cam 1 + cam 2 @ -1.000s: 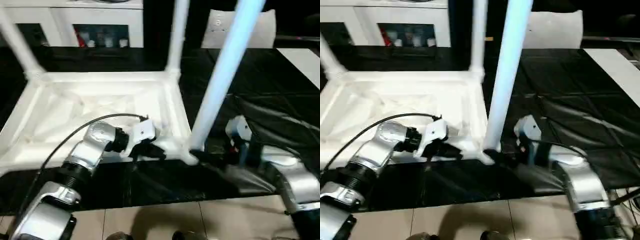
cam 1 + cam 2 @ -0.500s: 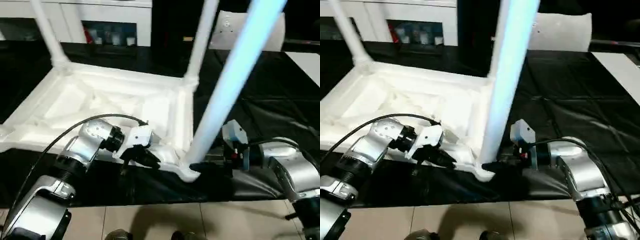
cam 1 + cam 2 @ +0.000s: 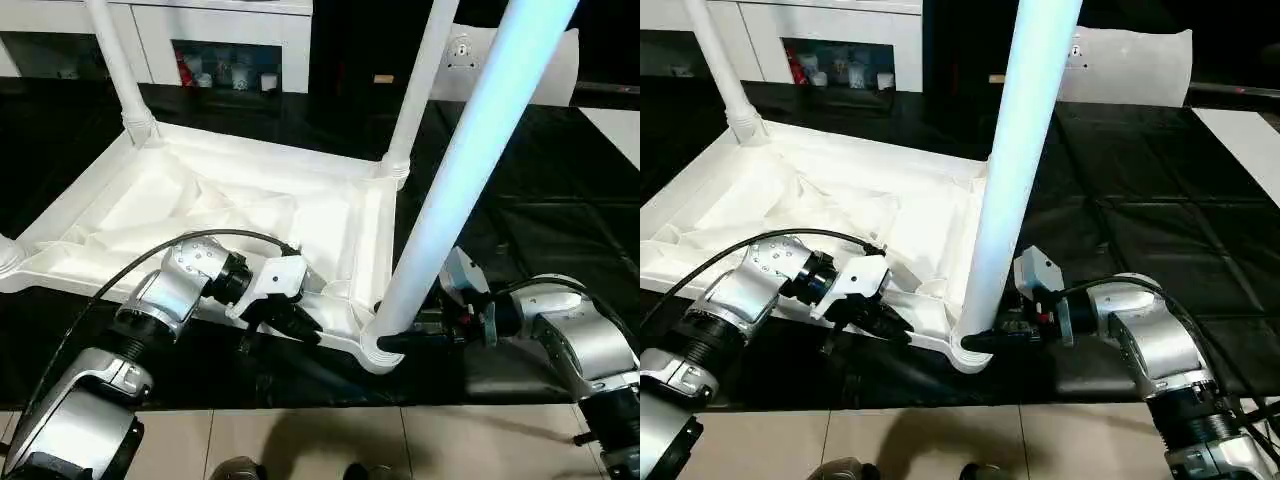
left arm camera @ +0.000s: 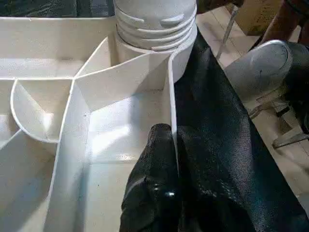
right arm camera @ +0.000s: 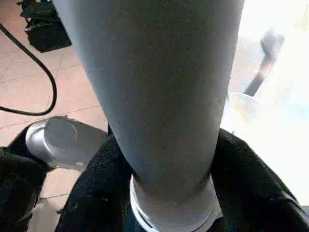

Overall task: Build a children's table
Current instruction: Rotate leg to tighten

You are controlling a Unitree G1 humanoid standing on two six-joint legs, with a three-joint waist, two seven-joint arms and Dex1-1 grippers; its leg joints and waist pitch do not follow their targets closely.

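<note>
The children's table (image 3: 230,215) lies upside down on the black-covered tabletop (image 3: 540,180). Legs stand in the corner sockets at 11 o'clock (image 3: 115,60), 1 o'clock (image 3: 420,80) and 5 o'clock (image 3: 470,170); the 7 o'clock corner is cut off, so whether a fourth remains is unclear. The left gripper (image 3: 300,322) reaches in low from 7 o'clock, its fingers pressed together on the near rim. The right gripper (image 3: 995,338) comes level from 4 o'clock, its fingers bracketing the base of the near leg, seemingly seating it.
</note>
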